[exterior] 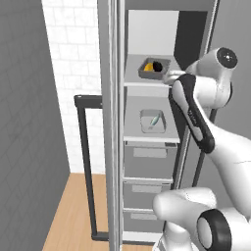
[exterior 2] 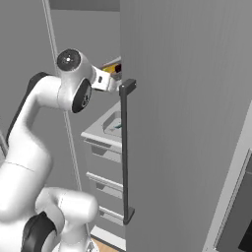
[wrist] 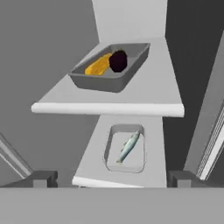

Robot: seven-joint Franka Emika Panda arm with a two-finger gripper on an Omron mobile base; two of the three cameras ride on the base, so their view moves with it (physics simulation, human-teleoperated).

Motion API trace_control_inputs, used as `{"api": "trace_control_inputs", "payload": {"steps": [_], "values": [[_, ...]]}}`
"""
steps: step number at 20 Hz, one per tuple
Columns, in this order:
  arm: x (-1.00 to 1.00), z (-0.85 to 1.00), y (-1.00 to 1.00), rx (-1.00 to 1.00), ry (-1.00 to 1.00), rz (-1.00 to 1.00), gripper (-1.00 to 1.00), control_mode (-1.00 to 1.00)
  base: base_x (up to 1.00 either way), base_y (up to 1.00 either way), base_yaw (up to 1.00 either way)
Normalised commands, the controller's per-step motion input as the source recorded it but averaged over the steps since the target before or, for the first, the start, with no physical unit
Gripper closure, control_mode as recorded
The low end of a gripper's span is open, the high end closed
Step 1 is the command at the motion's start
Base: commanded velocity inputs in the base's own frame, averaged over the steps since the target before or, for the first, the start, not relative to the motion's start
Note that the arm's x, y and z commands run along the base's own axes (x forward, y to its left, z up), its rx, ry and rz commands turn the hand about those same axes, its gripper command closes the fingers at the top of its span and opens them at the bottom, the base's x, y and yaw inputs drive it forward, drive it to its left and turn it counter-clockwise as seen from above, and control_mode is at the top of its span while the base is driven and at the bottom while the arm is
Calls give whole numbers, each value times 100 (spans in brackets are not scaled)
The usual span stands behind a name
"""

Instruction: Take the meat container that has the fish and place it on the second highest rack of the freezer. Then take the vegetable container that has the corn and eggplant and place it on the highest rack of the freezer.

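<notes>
The tall narrow grey freezer (exterior: 147, 147) stands open. On its highest rack (wrist: 144, 94), a flat pale grey shelf board, sits a dark grey rectangular vegetable container (wrist: 109, 68) turned at an angle to the shelf's front edge, holding a bright yellow corn cob (wrist: 98, 65) and a glossy dark purple eggplant (wrist: 118, 60) touching side by side. On the second highest rack (wrist: 94, 148), directly below, a pale grey meat container (wrist: 124, 148) holds a slim silvery fish (wrist: 128, 146) lying diagonally.
</notes>
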Motion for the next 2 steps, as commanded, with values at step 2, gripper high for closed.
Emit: {"api": "trace_control_inputs", "payload": {"steps": [2], "values": [[-66, 0, 0, 0, 0, 17, -100, -100, 0, 0, 0]]}}
